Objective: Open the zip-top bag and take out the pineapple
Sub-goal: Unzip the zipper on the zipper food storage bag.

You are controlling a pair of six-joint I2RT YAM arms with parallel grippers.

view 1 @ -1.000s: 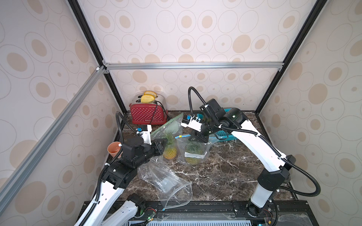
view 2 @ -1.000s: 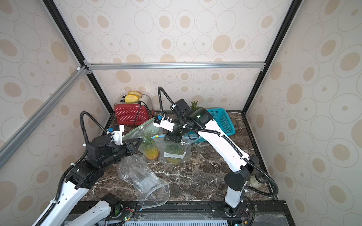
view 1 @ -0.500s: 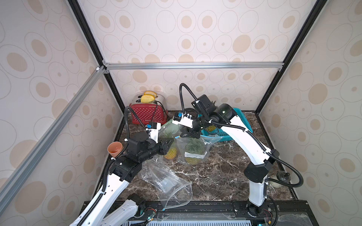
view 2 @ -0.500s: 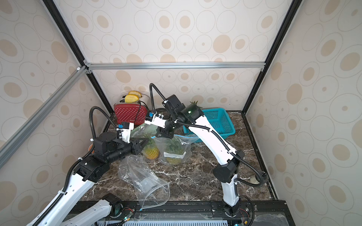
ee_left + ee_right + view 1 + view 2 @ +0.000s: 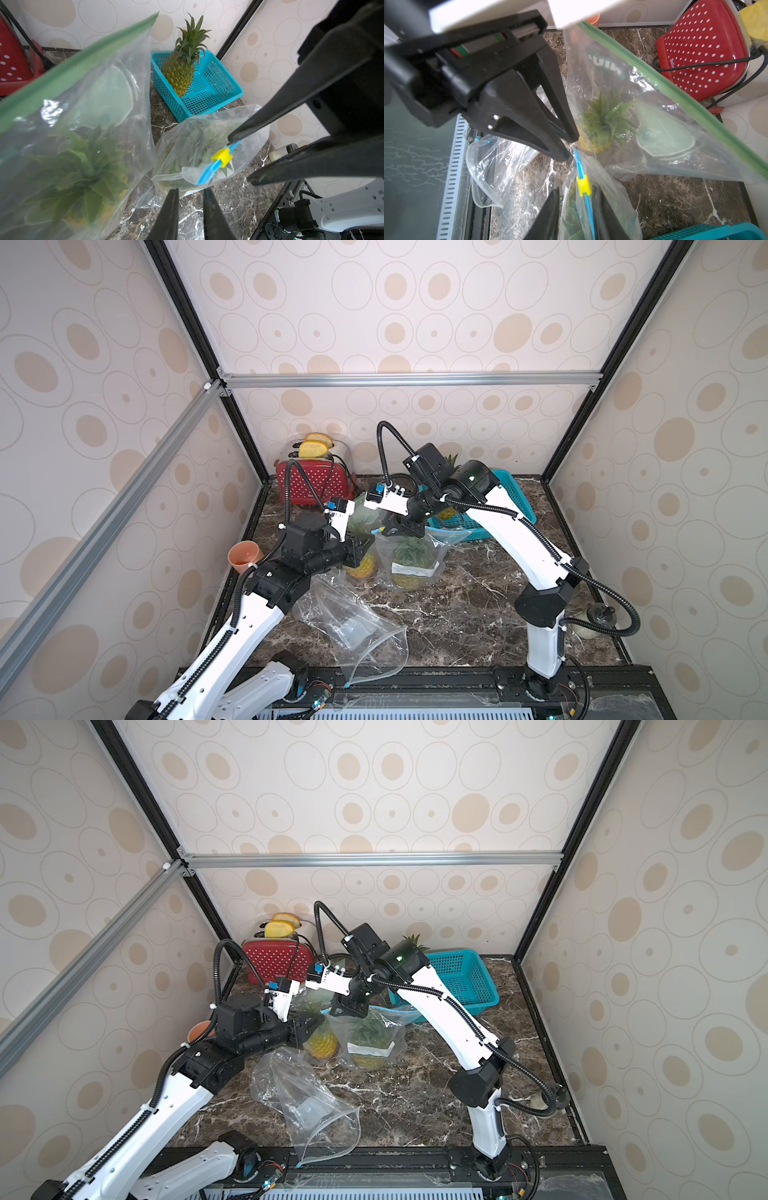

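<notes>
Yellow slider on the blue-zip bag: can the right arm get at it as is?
Probably yes. The yellow slider sits between the open jaws of the right gripper, with nothing covering it. The left gripper hangs nearby, clear of the slider.

In both top views the right arm [image 5: 399, 963] hides most of the basket pineapple [image 5: 415, 939] — only leaf tips show, plus a bit of the yellow body in the left one. The left arm [image 5: 243, 1021] half-covers the cup [image 5: 197, 1029]. The zip-top bag [image 5: 176, 133] blurs its pineapple [image 5: 197, 143] — hazy leaves.
</notes>
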